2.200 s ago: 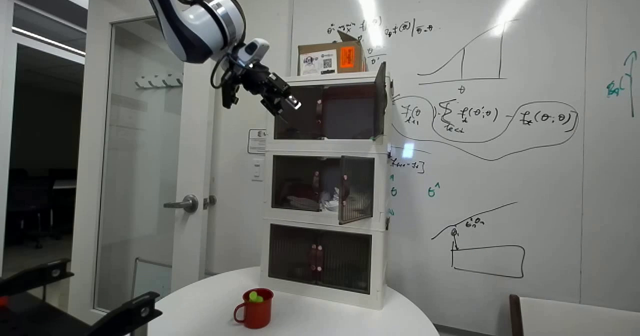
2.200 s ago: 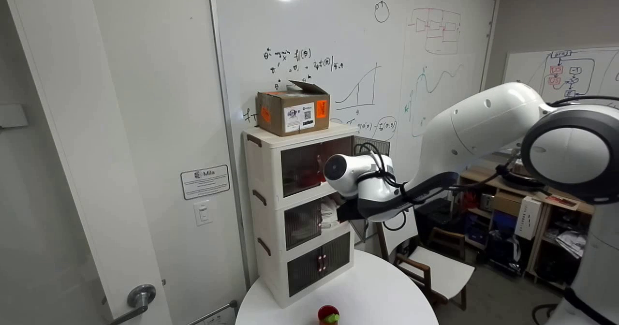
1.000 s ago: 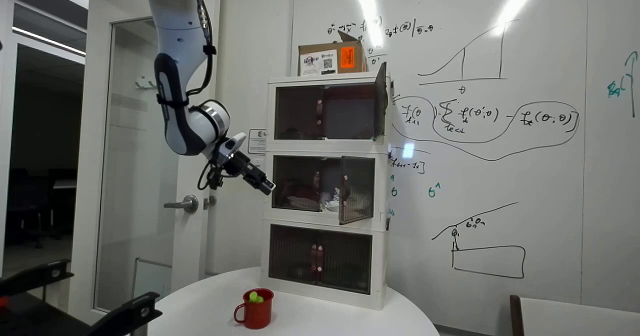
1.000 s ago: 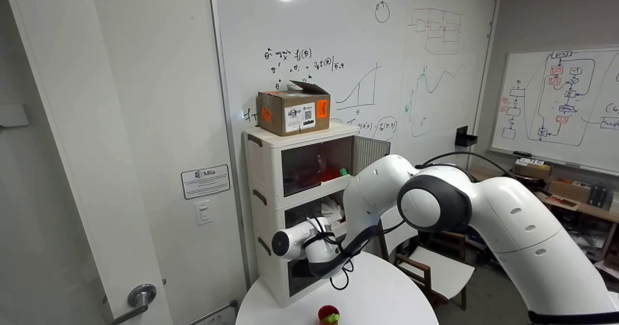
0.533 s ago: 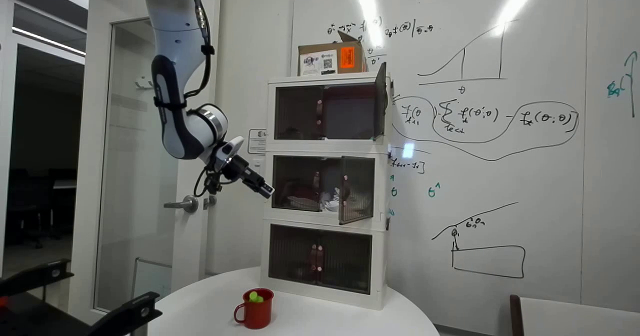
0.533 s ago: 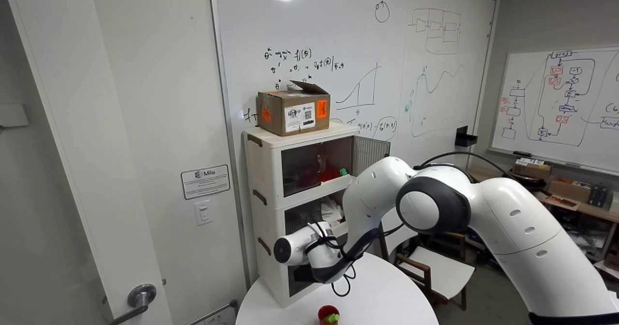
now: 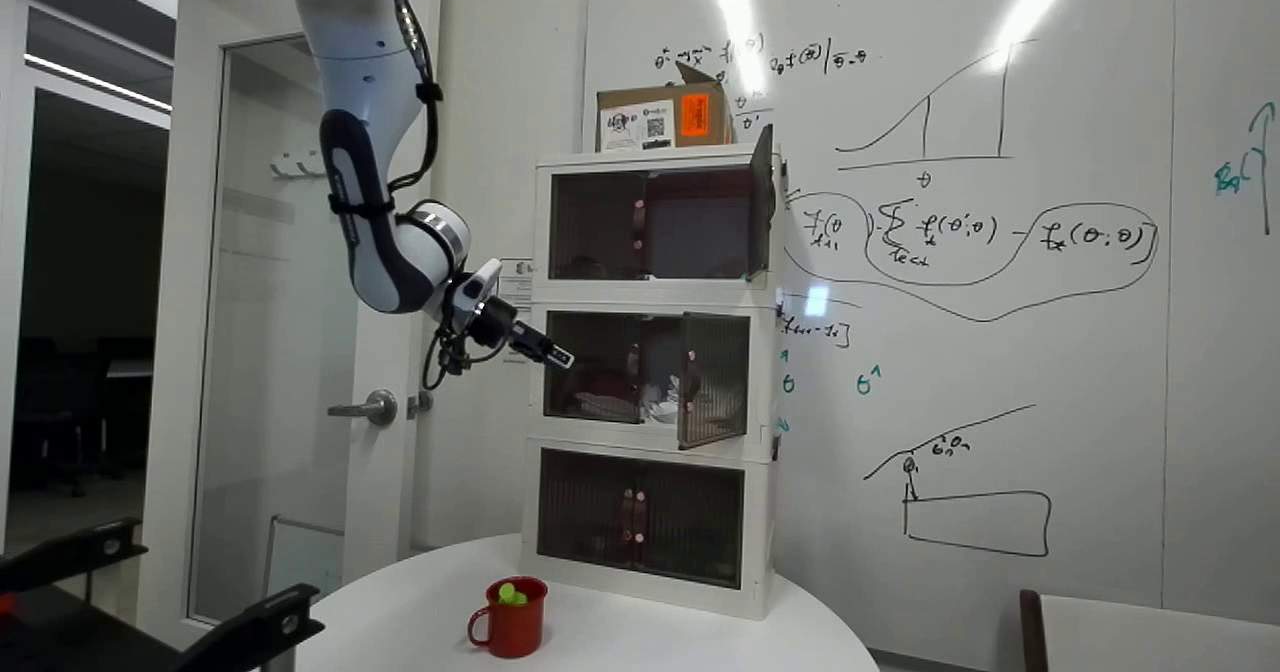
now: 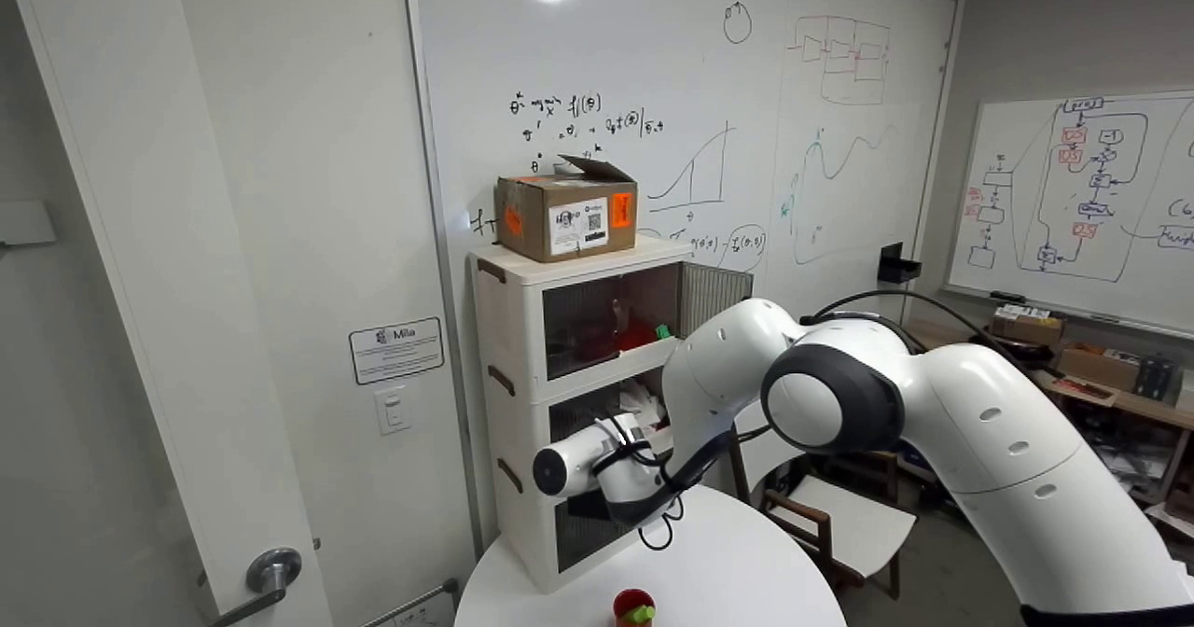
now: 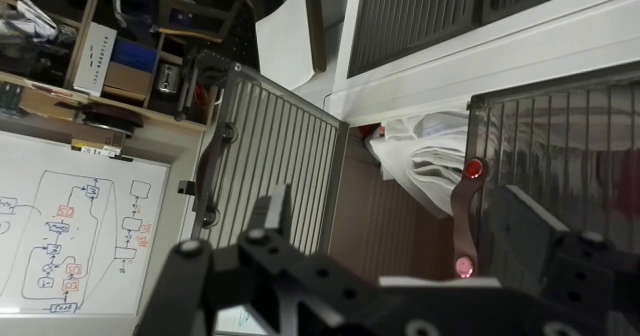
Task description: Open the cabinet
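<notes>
Hanging near the tall white three-tier cabinet, the gripper slants downward in front of the middle tier, its fingers spread wide and released. In an exterior view its tips overlap that tier's left-hand door, as seen there; whether they touch it cannot be told.

The cabinet stands on a round white desk. Its middle tier is half open: the ribbed smoked right-hand door juts outward, while the left-hand one lies flat across its half and carries a curved brown handle. Between the two doors the wrist view shows some folded white material, cloth or paper. Above, the top tier's door on the right is swung wide, and a red item and a green item show inside. Both bottom doors are closed.

On top of the cabinet sits a cardboard box with one flap raised. A red mug with a bright green object in it stands on the desk near the cabinet's base. The whiteboard behind bears handwritten formulas and curves. In an exterior view the arm covers part of the lower two tiers.
</notes>
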`<state>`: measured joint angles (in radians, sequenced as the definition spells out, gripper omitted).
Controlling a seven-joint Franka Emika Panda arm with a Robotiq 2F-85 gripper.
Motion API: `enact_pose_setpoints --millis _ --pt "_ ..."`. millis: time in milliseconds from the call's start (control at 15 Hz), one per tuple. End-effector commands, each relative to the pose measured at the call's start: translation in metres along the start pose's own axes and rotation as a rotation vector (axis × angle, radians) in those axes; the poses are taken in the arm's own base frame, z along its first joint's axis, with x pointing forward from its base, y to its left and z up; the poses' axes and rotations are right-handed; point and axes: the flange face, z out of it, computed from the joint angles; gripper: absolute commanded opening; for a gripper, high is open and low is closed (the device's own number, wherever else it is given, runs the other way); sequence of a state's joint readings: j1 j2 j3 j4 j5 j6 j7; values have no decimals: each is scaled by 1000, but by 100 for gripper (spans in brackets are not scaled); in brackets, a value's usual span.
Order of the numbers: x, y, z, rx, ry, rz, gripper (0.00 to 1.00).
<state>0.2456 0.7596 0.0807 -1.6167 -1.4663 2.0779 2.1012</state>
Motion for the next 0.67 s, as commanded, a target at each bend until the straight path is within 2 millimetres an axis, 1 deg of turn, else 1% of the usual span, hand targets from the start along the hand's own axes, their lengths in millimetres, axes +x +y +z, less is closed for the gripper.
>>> enact_pose_setpoints --millis 0,67,267,600 --pt "24 -4 27 1 30 40 100" --pt "31 -4 35 4 30 42 100" --pt "44 -6 52 11 26 52 100" --pt "47 -17 74 21 8 31 100"
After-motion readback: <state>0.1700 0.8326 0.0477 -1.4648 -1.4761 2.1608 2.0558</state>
